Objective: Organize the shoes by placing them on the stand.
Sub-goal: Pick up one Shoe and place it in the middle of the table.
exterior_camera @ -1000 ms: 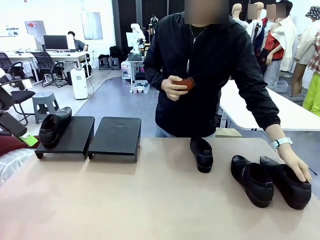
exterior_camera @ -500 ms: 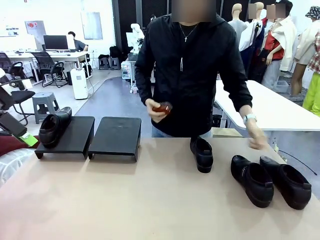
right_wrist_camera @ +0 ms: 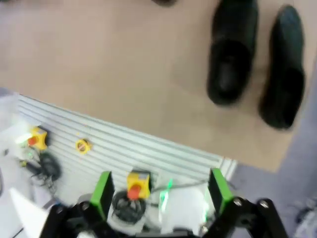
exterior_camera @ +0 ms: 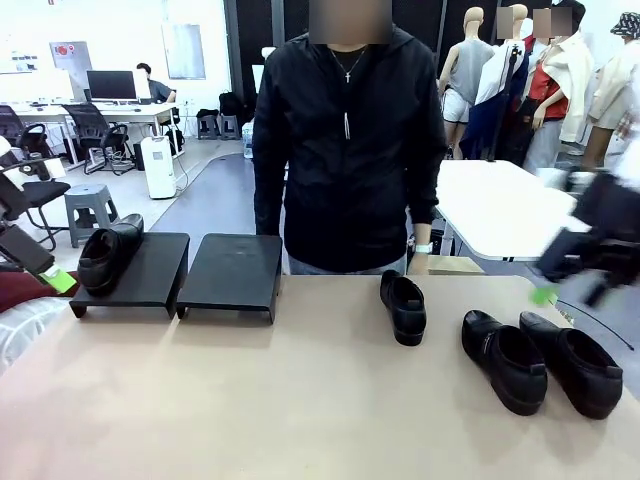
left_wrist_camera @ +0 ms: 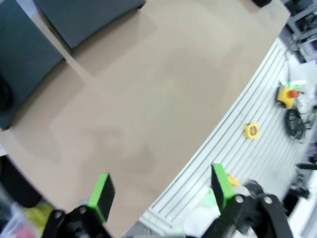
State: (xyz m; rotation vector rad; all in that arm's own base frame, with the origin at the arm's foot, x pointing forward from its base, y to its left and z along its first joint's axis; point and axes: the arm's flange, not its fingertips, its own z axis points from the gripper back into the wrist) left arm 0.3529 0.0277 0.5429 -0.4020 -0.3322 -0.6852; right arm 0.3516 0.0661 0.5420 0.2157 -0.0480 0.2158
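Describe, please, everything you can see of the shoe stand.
The stand is low and matte black. It has two matching flat panels side by side, each slanting up toward the person, on what look like short feet. It sits on the far left part of the table. The left panel carries one glossy black shoe on its left half, toe away from the robot. The right panel is bare. Nothing else touches it.

- Bright, even room light is falling on the table (exterior_camera: 250, 400), leaving only soft shadows beside the shoes (exterior_camera: 503, 372).
- Motion blur is smearing the right arm (exterior_camera: 600, 235).
- Both wrist views are looking soft, with lines bending at the edges.
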